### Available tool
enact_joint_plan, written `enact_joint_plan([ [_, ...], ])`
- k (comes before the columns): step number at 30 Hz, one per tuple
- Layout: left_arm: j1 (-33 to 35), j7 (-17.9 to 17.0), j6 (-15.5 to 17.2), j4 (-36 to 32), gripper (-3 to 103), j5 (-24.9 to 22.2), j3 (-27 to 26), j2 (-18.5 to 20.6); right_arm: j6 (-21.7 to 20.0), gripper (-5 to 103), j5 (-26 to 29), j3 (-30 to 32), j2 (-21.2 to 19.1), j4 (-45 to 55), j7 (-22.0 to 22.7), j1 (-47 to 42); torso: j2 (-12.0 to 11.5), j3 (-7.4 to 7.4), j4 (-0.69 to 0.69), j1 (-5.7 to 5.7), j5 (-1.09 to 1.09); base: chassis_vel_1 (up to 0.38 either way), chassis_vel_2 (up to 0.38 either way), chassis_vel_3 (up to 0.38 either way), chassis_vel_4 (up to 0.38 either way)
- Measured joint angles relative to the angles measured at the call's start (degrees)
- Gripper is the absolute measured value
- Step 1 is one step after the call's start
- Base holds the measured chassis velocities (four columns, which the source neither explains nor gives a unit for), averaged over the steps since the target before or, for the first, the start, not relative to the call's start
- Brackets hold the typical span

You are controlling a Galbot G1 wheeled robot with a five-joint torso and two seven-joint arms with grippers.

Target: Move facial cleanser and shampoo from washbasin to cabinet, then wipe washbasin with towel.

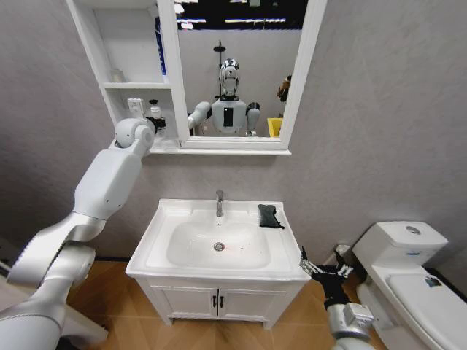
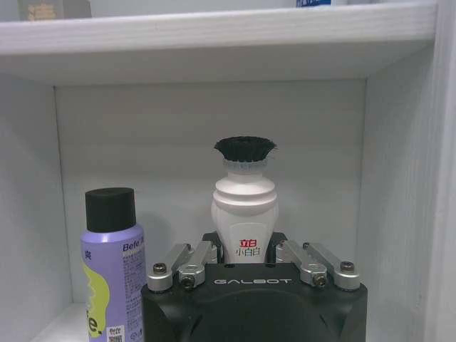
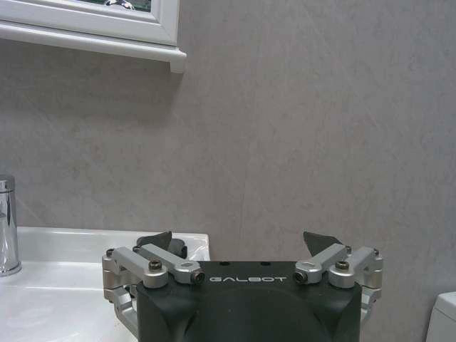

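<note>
— Black towel lay at centre-right on the washbasin; soft, limp, best pinched mid-fold.

— Left claw?

— Upper left, inside the cabinet, around a white brush-capped bottle; grip unclear. Right claw gaped, lower right.

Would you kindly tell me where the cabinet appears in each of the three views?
Head view: cabinet at upper left, its mirror to the right.
Left wrist view: a shelf and back wall directly ahead.
Right wrist view: the mirror frame's lower corner, above the washbasin.
Landmark: brush-topped bottle, head and left wrist views.
</note>
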Motion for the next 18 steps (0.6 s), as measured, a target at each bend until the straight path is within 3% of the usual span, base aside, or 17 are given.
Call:
enact_joint_plan([
  [9, -0.3, 1.4, -1.0, 2.5, 28, 1.6, -0.3, -1.5, -0.2, 100, -0.1, 0.1, 0.0, 0.0, -0.2, 0.0, 0.0, 0.00, -0.01, 0.00, 0.01, 0.000, 0.000, 0.000, 0.000],
  [18, -1.1, 2.7, -1.5, 3.9, 66, 4.4, -0.6, -1.6, 0.0, 100, -0.2, 0.0, 0.1, -0.4, -0.3, -0.2, 0.0, -0.01, -0.01, 0.00, 0.00, 0.000, 0.000, 0.000, 0.000],
])
